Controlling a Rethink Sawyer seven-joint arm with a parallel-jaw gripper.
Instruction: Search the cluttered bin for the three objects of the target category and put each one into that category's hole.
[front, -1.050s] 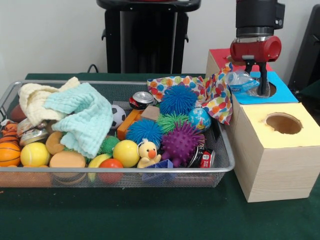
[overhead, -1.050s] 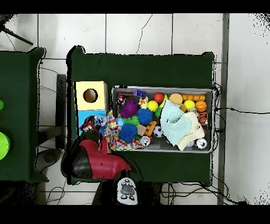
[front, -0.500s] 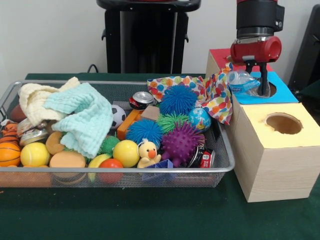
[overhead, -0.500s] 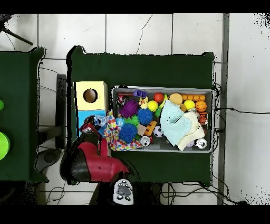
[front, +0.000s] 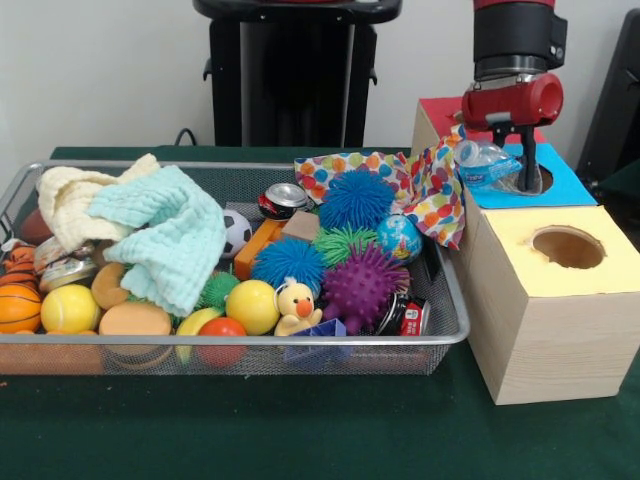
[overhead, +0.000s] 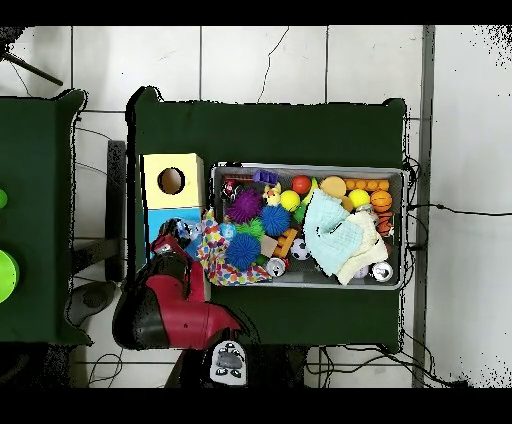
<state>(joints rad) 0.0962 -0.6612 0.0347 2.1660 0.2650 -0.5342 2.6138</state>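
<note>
Gripper (front: 512, 170) hangs over the blue-topped box (front: 560, 185) at the right of the front view, its dark fingers closed on a crumpled clear plastic bottle (front: 483, 162) held just above the box's hole (front: 541, 179). Nearer stands the yellow-topped box (front: 560, 300) with its own round hole, and a red-topped box (front: 440, 112) lies farther back. Left of the boxes, the wire bin (front: 230, 340) holds spiky balls in blue (front: 356, 198) and purple (front: 365, 286), a rubber duck (front: 296, 306), a crushed can (front: 285, 198), a small globe ball (front: 399, 237), and a mint cloth (front: 165, 238) over a cream one. A polka-dot cloth (front: 430, 190) drapes over the bin's right rim against the boxes.

Seen from overhead, the red arm (overhead: 175, 310) reaches up from the bottom to the blue box (overhead: 162, 222), hiding most of it; the bottle can be made out here. The yellow box (overhead: 172, 180) sits just above, and the bin (overhead: 390, 285) lies to their right on the green table (overhead: 270, 130).
</note>
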